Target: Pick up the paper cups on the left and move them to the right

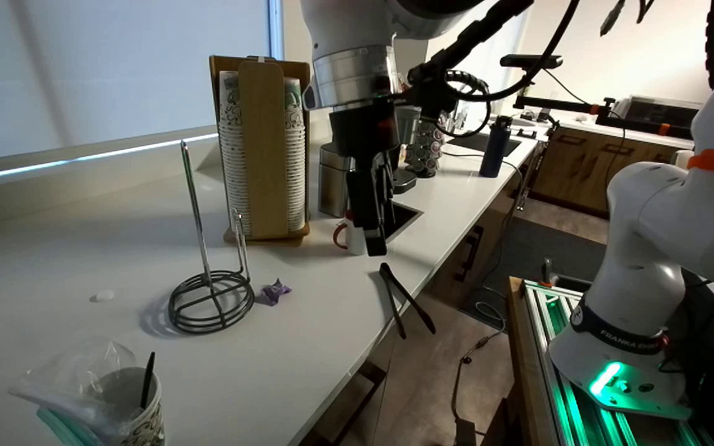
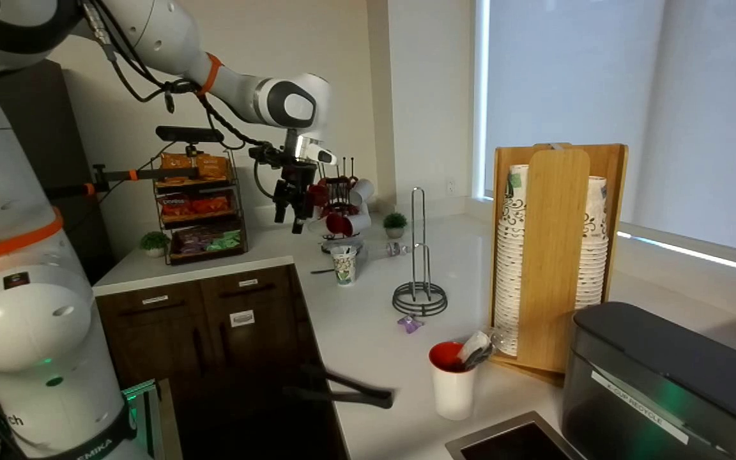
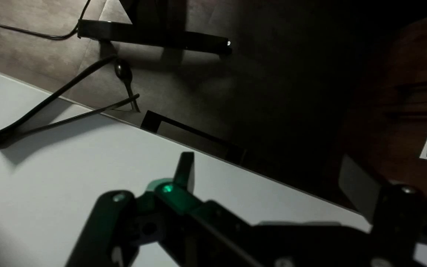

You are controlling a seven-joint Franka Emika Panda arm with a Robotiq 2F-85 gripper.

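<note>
— Far, in an exterior view: wooden rack (image 1: 262, 148), presumably keeping stacks (image 1: 295, 179) upright. Gripper (image 3: 272, 180)?
— Fingers (image 3: 360, 191) spread, nothing between; raised, likely for clearance.
— Paper cups (image 1: 146, 424)?
— Near left in that exterior view, mouth up, perhaps for grasping.

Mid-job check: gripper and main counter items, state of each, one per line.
Gripper: open, holding nothing
Free-standing paper cup: upright; nesting unclear
Clear plastic: crumpled
Racked paper cups: nested in columns
Tongs: spread, tips overhanging the counter
Red-lined mug: upright, items sticking out
Wire stand: upright
Purple wrapper: crumpled
Recycle bin: lid closed
</note>
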